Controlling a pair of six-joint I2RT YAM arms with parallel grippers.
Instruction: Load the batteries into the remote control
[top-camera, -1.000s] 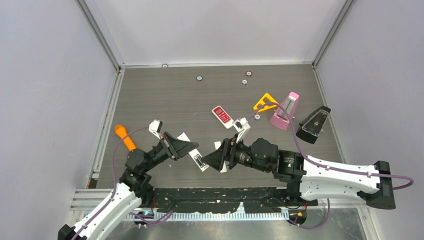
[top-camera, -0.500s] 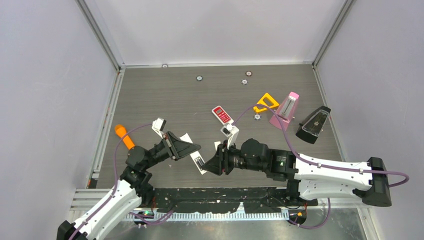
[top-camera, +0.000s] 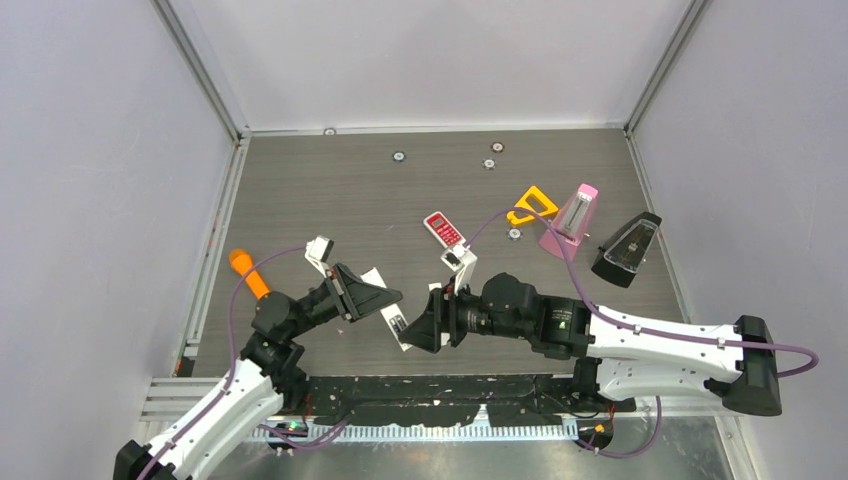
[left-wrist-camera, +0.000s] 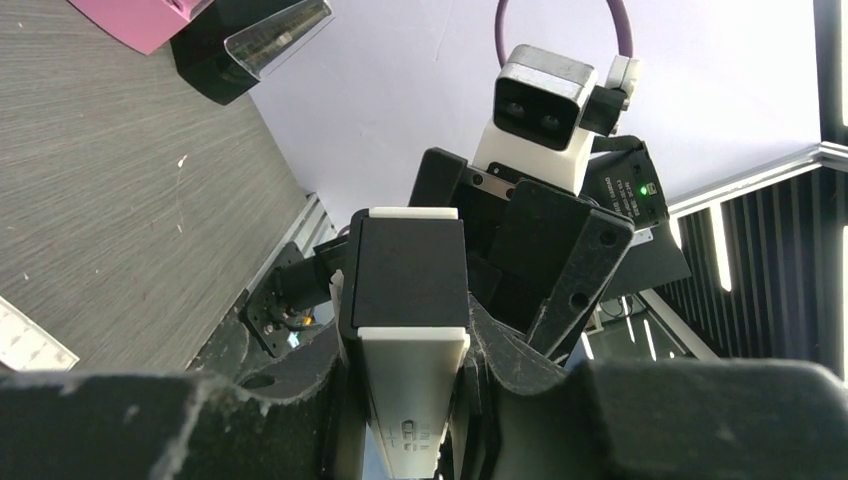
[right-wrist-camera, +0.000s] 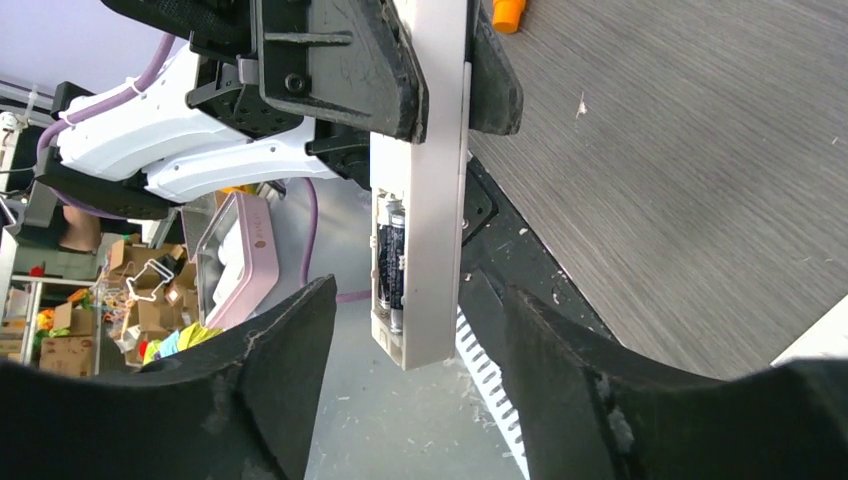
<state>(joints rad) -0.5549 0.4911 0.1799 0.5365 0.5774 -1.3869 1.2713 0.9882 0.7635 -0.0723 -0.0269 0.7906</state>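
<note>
Here, left jaws clamp the remote (right-wrist-camera: 440, 200) — dark batteries (right-wrist-camera: 390, 265) seated inside.

I count one slim white plastic remote control (top-camera: 398, 325), with two dark cylindrical batteries (right-wrist-camera: 391, 260) that I can make out in its open bay, and one small red keypad handset (top-camera: 441, 229). There are two wedge-shaped metronome-like boxes, a pink case (top-camera: 570, 222) and a black case (top-camera: 627, 250), plus one yellow triangular plastic frame (top-camera: 530, 205) and one orange cone-ended stick (top-camera: 250, 275). I also see four small round silver discs (top-camera: 398, 156) (top-camera: 497, 147) (top-camera: 489, 163) (top-camera: 514, 234) on the tabletop.
</note>
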